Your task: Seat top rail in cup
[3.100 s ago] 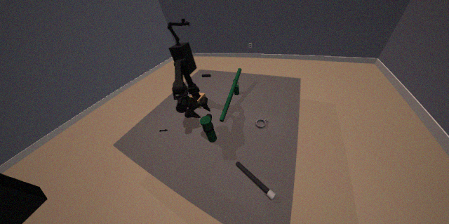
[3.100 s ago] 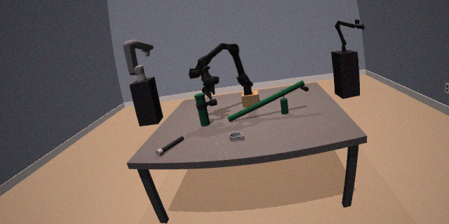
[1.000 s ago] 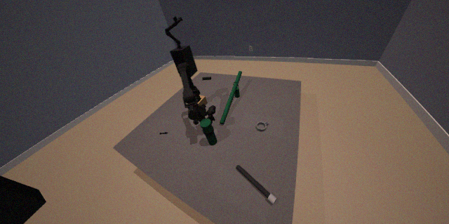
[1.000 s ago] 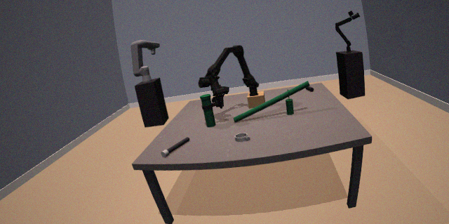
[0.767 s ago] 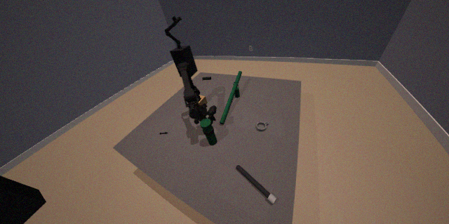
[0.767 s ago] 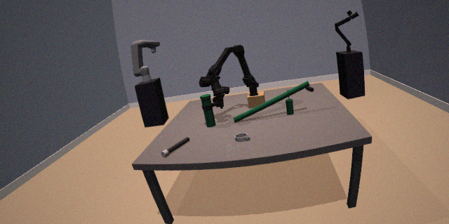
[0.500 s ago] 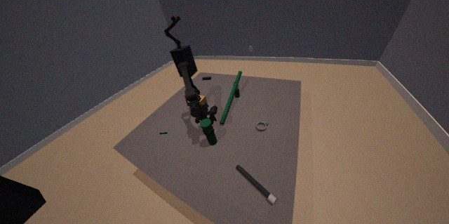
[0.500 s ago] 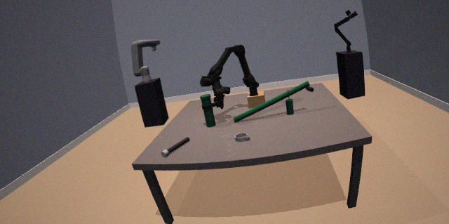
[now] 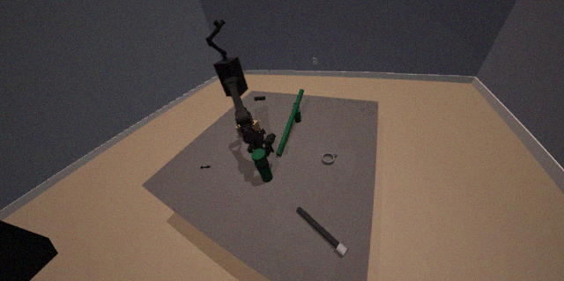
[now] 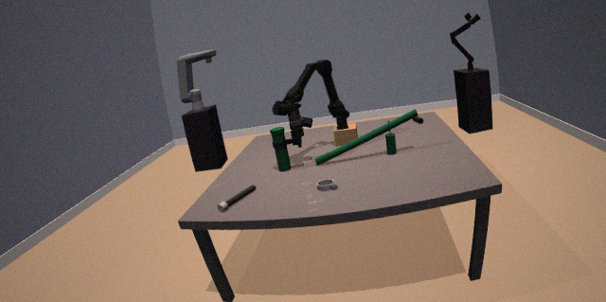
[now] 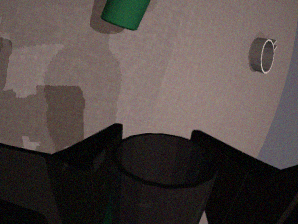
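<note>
The big green post (image 9: 266, 174) (image 10: 282, 159) stands upright, with a dark brace band (image 10: 277, 144) around it a little below its cap. My gripper (image 10: 296, 143) (image 11: 157, 135) is beside the band and shut on the dark rail-end cup (image 11: 160, 200), whose open mouth shows between the fingers. The green rail (image 9: 288, 127) (image 10: 365, 138) (image 11: 126, 12) slopes down toward the big post and passes the top of the small green post (image 9: 298, 116) (image 10: 390, 145). Its low end is free, apart from the cup and gripper. The loop cap is too small to see clearly.
A grey ring clamp (image 9: 322, 159) (image 10: 320, 186) lies on the table (image 9: 247, 224) (image 10: 402, 179). A dark rod (image 9: 318, 225) (image 10: 240, 196) with a white end lies near the front. A small dark piece (image 9: 205, 166) lies left of the post, and a dark cylinder (image 9: 259, 98) (image 10: 418, 119) at the far end.
</note>
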Available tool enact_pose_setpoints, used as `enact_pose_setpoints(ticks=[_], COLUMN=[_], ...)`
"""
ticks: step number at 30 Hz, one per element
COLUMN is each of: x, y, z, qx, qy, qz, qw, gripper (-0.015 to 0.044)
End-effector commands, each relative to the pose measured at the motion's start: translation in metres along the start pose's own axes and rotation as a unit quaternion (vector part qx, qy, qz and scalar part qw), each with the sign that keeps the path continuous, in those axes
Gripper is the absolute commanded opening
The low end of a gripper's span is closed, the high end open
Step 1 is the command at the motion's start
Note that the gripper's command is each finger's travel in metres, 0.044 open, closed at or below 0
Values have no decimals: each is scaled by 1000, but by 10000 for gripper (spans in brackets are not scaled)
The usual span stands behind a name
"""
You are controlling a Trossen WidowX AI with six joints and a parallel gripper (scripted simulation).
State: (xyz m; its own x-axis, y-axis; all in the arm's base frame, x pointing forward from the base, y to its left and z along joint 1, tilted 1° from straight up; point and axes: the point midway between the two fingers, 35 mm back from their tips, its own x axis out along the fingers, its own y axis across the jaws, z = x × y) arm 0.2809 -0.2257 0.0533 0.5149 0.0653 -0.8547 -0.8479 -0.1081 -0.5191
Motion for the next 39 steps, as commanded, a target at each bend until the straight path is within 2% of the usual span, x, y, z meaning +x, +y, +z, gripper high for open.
enact_pose_setpoints(ticks=[1,22,39], x=[2,9,8], y=[-3,-16,-14], z=[0,-2,-1], qx=[17,86,74], qy=[12,51,43], qz=[0,-1,-1], qw=[1000,995,996], gripper=[0,0,0])
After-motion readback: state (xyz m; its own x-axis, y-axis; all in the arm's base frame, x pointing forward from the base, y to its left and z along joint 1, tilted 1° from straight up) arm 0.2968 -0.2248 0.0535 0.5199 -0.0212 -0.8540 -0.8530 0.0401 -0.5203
